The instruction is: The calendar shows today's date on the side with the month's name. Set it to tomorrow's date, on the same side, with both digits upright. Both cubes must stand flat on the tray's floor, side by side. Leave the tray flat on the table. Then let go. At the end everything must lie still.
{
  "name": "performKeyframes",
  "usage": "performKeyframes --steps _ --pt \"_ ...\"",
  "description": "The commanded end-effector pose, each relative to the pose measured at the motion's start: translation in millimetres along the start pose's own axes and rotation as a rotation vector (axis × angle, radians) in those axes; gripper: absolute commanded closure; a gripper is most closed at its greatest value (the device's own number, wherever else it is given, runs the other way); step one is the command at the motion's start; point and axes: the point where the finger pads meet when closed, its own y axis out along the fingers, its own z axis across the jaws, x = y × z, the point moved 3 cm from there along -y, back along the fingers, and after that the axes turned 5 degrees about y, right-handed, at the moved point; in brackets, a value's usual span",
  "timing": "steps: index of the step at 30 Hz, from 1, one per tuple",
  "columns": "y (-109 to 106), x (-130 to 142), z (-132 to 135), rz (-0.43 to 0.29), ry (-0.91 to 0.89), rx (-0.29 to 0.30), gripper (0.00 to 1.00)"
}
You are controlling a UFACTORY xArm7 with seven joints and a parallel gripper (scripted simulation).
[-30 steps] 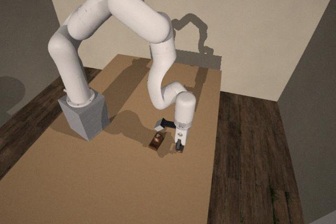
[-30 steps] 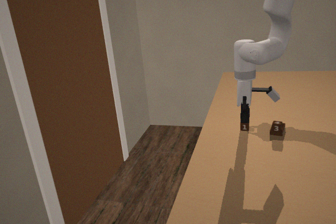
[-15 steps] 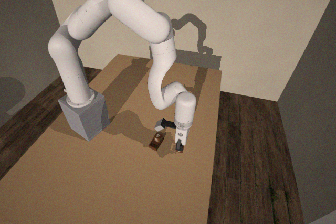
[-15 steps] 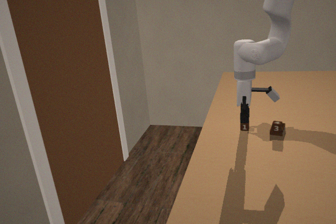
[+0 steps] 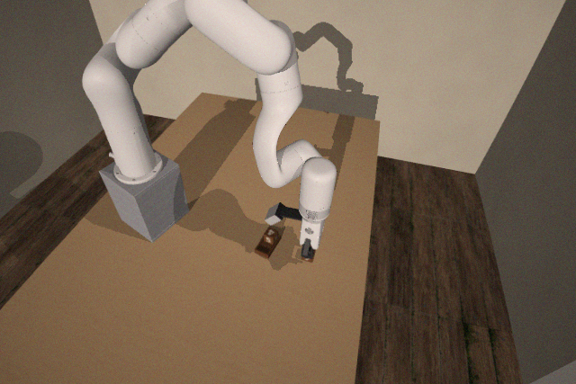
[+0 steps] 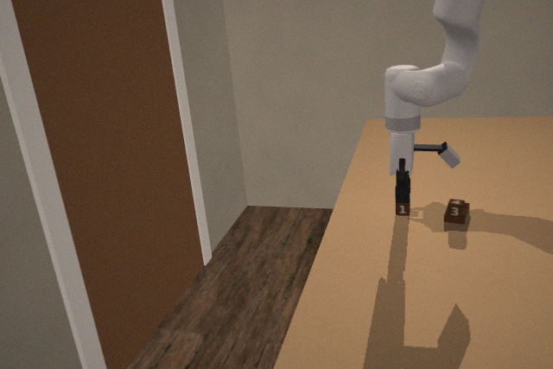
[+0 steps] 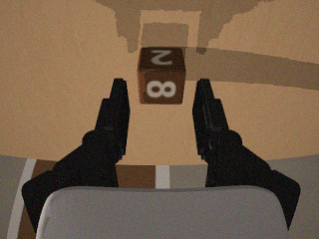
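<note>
A brown cube point(image 5: 309, 259) point(image 6: 403, 209) point(image 7: 160, 91) stands on the table outside the tray. It shows a 1 in the exterior view, and an 8 and a 2, both turned sideways, in the wrist view. My gripper point(image 5: 307, 251) point(image 6: 403, 200) point(image 7: 160, 95) is partly open, pointing down over this cube. In the wrist view a gap shows on each side of the cube. The brown tray point(image 5: 264, 251) point(image 6: 456, 222) lies on the table nearby, holding another cube point(image 5: 270, 235) point(image 6: 454, 211) at one end. That cube shows a 3 in the exterior view; its top digit is unclear.
The tray is outside the wrist view. The wrist camera point(image 5: 273, 214) point(image 6: 449, 155) sticks out sideways from the arm on a black bracket, above the tray area. The table's long edge point(image 5: 371, 231) runs beside the gripper, on the side away from the tray.
</note>
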Motion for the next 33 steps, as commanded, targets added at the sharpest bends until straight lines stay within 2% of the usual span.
performKeyframes --steps 1,18,33 --pt "-1.3 1.7 0.0 -0.004 0.0 0.0 0.51" --pt "0.3 1.7 0.0 -0.004 0.0 0.0 0.51" --pt "19.6 1.8 0.1 -0.004 0.0 0.0 0.51"
